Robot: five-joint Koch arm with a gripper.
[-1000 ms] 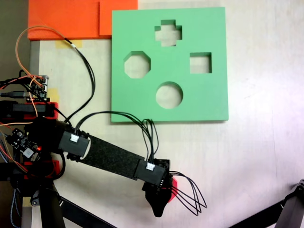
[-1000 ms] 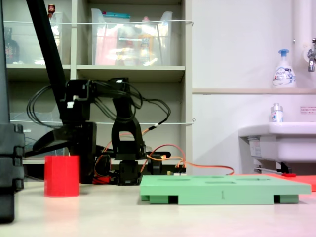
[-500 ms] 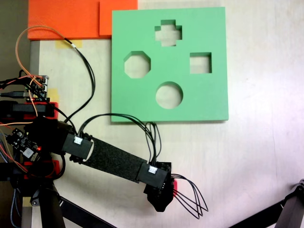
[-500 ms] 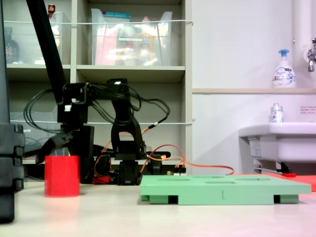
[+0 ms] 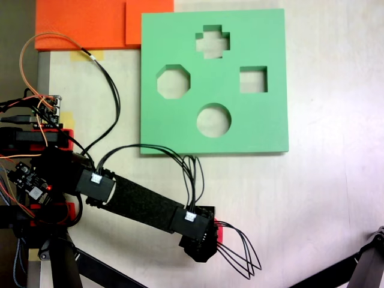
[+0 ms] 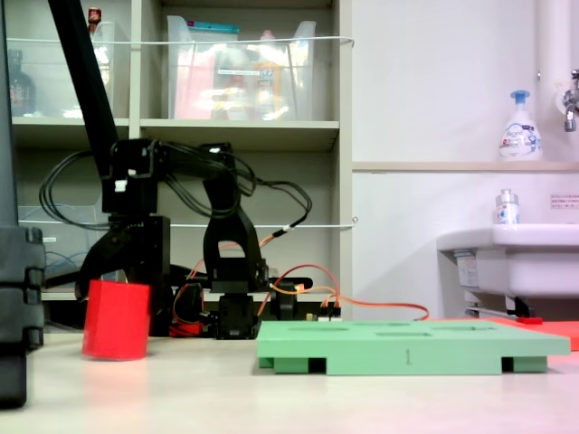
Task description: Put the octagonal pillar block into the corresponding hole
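Red block: the octagonal pillar block (image 6: 115,320) stands on the worktop (image 6: 298,398) at the left in the side-on fixed view, tipped a little so its top leans right. From above just a red sliver (image 5: 218,231) shows, at the right edge of the arm's black head.
Jaws: the gripper (image 6: 110,271) comes down on the block from above, a dark prong reaching over its upper left corner and the black body right behind it. Whether the jaws are actually squeezing the block, or how far apart they stand, I cannot tell from either camera.
Arm: the black arm (image 5: 141,204) stretches from its base at the left edge to the lower middle of the top-down fixed view, with thin black cables looping off the head.
Green board: the green foam board (image 5: 264,129) lies flat on the worktop, well apart from the block and further up the top-down picture.
Octagon cut-out: the corresponding hole (image 5: 173,82) sits at the left of the board, open, with the pale worktop showing through.
Other cut-outs: a cross at the top, a square at the right, a circle lower down.
Orange sheet: an orange foam sheet (image 5: 84,24) lies at the top left corner, touching the board's edge.
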